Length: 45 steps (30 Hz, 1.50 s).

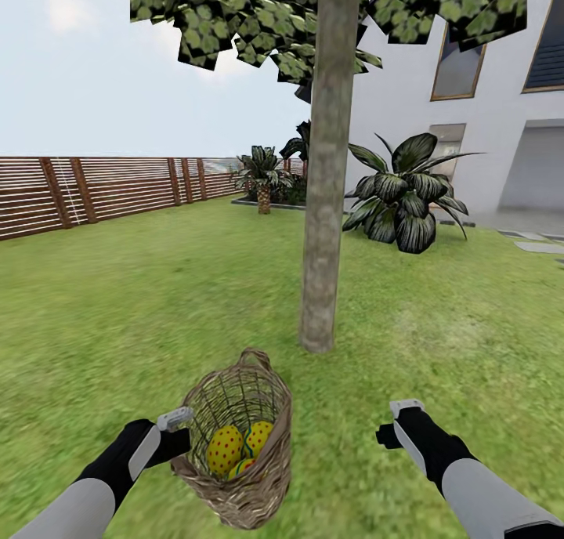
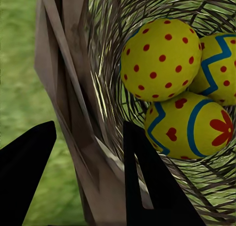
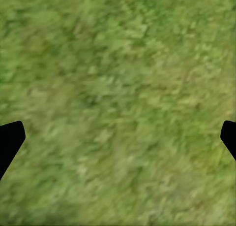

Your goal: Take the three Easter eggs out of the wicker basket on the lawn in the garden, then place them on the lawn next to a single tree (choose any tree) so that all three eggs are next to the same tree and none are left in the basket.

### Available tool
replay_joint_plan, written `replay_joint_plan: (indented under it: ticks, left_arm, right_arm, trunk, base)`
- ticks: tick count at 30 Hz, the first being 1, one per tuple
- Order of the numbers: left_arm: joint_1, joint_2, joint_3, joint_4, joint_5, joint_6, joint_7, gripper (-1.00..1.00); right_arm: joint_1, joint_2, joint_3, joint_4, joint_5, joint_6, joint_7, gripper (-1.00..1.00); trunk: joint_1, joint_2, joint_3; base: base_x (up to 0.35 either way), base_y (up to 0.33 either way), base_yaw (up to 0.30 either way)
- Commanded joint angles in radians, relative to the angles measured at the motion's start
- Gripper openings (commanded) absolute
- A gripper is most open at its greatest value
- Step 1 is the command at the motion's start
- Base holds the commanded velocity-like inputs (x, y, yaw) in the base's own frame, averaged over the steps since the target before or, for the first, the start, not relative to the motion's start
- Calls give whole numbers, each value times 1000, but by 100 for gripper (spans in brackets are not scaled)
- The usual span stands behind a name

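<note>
The brown wicker basket (image 1: pixel 262 488) hangs tilted in front of me, just short of the tree (image 1: pixel 325 210). Three yellow Easter eggs lie inside it: a red-dotted egg (image 1: pixel 225 449) (image 2: pixel 160 58), a zigzag-striped egg (image 1: pixel 259 436) (image 2: pixel 221 68) and an egg with red marks (image 1: pixel 244 467) (image 2: pixel 191 125). My left gripper (image 1: pixel 178 435) (image 2: pixel 88 135) is shut on the basket's wall (image 2: pixel 83 103), one finger outside and one inside. To the right, my right gripper (image 1: pixel 407 415) (image 3: pixel 118 132) is open over bare lawn (image 3: pixel 118 88), with nothing in it.
Green lawn (image 1: pixel 117 304) spreads all around the trunk. A leafy shrub (image 1: pixel 403 194) and a short palm (image 1: pixel 262 175) stand behind the tree. A brown slatted fence (image 1: pixel 94 190) runs along the left, and a white house (image 1: pixel 486 108) stands at the right.
</note>
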Motion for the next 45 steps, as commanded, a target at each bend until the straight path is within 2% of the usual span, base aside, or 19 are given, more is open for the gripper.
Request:
replay_joint_plan:
  ticks: [1, 45]
  left_arm:
    - [-1, 0, 3, -2, 17, 5, 6, -100]
    - [-1, 1, 4, -1, 17, 6, 7, -100]
  right_arm:
    - [-1, -1, 8, -2, -11, 5, -7, 100]
    - [-1, 0, 9, -2, -11, 5, -7, 100]
  trunk:
    - [4, -8, -4]
    - [173, -316, -142]
  base:
    - [0, 0, 0]
    - [0, 0, 0]
